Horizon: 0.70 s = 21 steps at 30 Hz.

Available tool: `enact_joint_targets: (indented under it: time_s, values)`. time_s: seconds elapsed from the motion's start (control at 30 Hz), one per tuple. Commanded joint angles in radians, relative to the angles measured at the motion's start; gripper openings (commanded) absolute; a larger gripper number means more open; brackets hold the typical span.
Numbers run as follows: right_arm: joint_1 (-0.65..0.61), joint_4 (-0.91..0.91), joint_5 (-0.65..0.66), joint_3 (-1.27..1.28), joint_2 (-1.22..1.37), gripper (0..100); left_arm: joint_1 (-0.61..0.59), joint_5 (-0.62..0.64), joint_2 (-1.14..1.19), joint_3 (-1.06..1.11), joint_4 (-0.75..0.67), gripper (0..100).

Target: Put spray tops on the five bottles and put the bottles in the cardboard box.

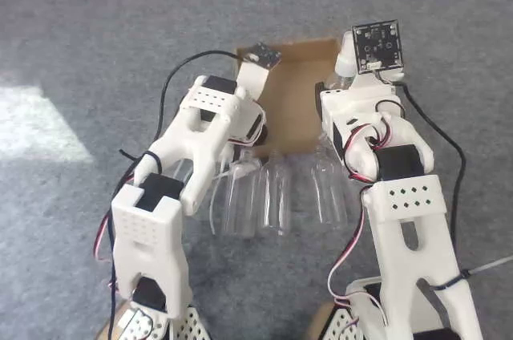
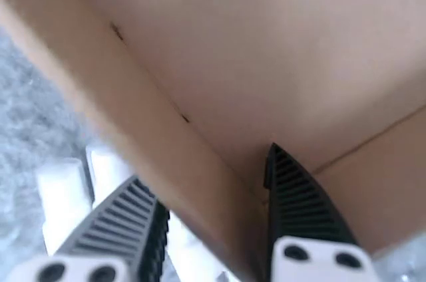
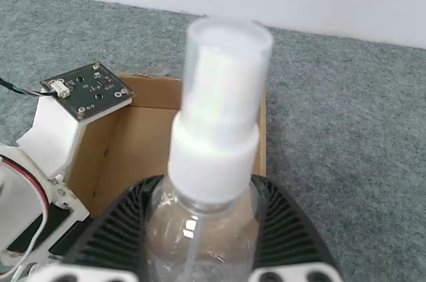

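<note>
My right gripper [image 3: 200, 195] is shut on a clear bottle [image 3: 216, 129] that carries a white spray top under a clear cap. It holds the bottle upright over the far right part of the cardboard box [image 1: 292, 107]. My left gripper [image 2: 210, 169] straddles the box's left wall [image 2: 173, 142], one finger inside and one outside, part open. In the high view this gripper [image 1: 255, 127] sits on that wall. Several clear bottles [image 1: 276, 196] lie on the carpet in front of the box, between the arms.
Grey carpet covers the floor around the box. White pieces [image 2: 66, 189] lie outside the box by my left gripper's outer finger; what they are is unclear. The left arm's camera board [image 3: 83, 92] stands over the box's left wall. A bright patch [image 1: 36, 127] marks the carpet at far left.
</note>
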Motion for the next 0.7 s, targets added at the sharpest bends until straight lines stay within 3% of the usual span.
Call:
enact_joint_targets:
  time_s: [0.0, 0.67]
  values:
    - [0.008, -0.018, 0.015, -0.012, -0.054, 0.6, -0.018, -0.041, -0.081, -0.045, 0.048, 19]
    - [0.001, -0.033, 0.014, -0.014, -0.068, 0.7, -0.035, -0.061, -0.393, -0.035, 0.19, 20]
